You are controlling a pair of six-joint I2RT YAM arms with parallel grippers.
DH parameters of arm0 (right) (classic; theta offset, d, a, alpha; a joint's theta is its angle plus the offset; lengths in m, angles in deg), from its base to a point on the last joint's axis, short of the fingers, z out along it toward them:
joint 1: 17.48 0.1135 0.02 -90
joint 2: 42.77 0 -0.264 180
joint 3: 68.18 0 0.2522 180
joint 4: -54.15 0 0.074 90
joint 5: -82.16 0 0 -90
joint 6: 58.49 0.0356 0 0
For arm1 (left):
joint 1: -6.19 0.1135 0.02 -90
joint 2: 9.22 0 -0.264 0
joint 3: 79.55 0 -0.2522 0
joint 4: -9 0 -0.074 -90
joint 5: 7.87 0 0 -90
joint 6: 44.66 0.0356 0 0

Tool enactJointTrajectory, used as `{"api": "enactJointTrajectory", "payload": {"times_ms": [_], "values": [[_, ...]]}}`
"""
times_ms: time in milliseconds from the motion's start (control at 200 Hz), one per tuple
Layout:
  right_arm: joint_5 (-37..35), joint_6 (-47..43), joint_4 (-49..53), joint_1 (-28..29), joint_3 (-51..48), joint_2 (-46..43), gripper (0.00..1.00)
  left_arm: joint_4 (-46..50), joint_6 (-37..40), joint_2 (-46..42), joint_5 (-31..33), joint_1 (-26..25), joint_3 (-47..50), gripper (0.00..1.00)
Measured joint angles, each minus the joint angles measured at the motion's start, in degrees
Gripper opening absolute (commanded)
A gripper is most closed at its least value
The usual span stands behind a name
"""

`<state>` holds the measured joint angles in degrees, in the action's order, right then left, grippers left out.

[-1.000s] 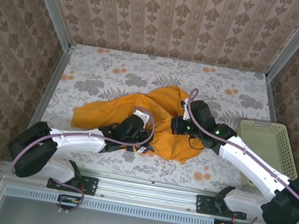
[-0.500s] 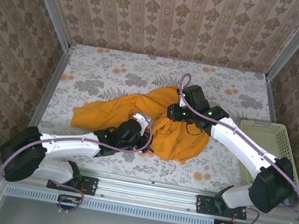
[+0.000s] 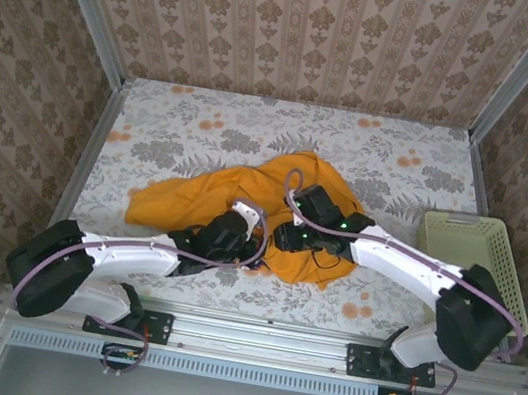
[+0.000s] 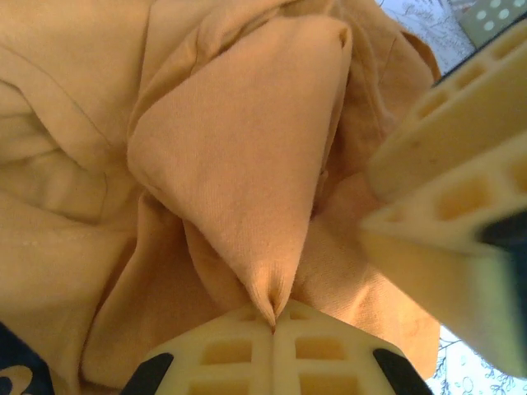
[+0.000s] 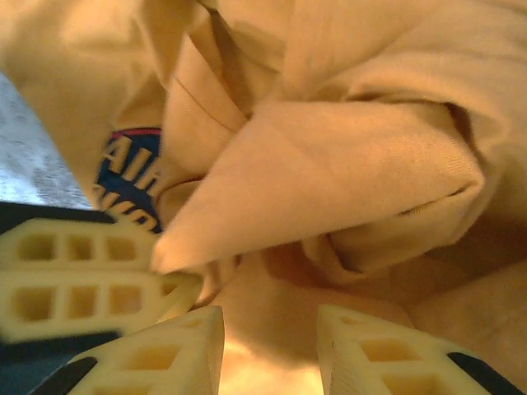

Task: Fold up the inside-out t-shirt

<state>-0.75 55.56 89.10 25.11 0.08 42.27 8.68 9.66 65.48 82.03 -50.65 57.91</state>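
**Shirt mid-fold:** The mustard-orange shirt (image 3: pixel 192 201) lies crumpled on the floral table (image 3: pixel 185 124), left of the cream mesh basket (image 3: pixel 472 255). Its heap runs roughly left to right, away from the basket.

The left gripper (image 4: pixel 273 325), at the heap's near edge around the middle, is clamped tight on a pinch of soft knit. A cone-shaped fold (image 4: pixel 247 173) fans out from that pinch.

The right gripper (image 5: pixel 270 329) reaches in from the basket side with its 2 ribbed cream fingers (image 5: pixel 185 354) parted and empty. The fold lies just ahead of them, crosswise to the gap and not yet between them, so its next grasp likely depends on pushing forward over it.

Dark blue lettering (image 5: pixel 123 177) peeks from a crease beside the left gripper. The cotton looks limp and thickly bunched.
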Motion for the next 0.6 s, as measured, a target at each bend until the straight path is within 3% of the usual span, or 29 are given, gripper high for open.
{"api": "enactJointTrajectory", "payload": {"times_ms": [210,600], "values": [[-1.9,-0.1,0.1,-1.1,4.0,8.5,0.36,-0.8,-1.4,0.6,-0.3,-0.1,2.2,0.00],[-4.3,-1.7,0.0,-1.6,6.9,12.2,0.46,-1.8,-1.9,0.6,-0.3,-0.2,2.2,0.00]]}}
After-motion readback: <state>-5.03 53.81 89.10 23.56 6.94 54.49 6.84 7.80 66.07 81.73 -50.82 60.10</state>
